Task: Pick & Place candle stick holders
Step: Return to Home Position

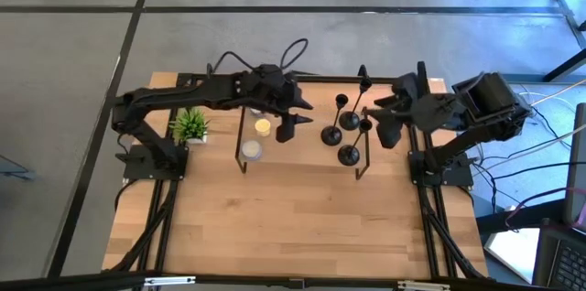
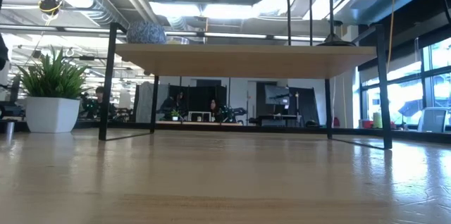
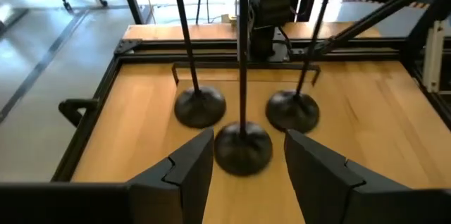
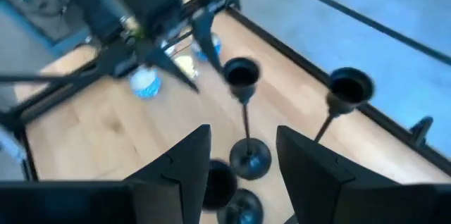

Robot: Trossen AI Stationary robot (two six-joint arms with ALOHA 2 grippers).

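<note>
Three black candle stick holders stand upright on their round bases on the wooden shelf (image 1: 302, 158): one (image 1: 330, 135) nearest my left gripper, one (image 1: 350, 119) behind it and one (image 1: 349, 155) toward the near edge. In the left wrist view the nearest base (image 3: 243, 146) sits just ahead of my open left gripper (image 3: 246, 143), with the other two bases (image 3: 200, 106) (image 3: 292, 110) beyond. My left gripper (image 1: 291, 128) is to their left and touches nothing. My right gripper (image 1: 386, 126) hangs open above them on the right; its wrist view (image 4: 243, 139) looks down on three cup tops (image 4: 241, 72) (image 4: 350, 86).
A yellow candle (image 1: 263, 127) and a white candle (image 1: 251, 150) lie on the shelf's left part. A potted plant (image 1: 190, 126) stands at the table's left. The shelf's black legs (image 2: 109, 83) reach the table. The bare table stretches toward the near edge (image 1: 293, 236).
</note>
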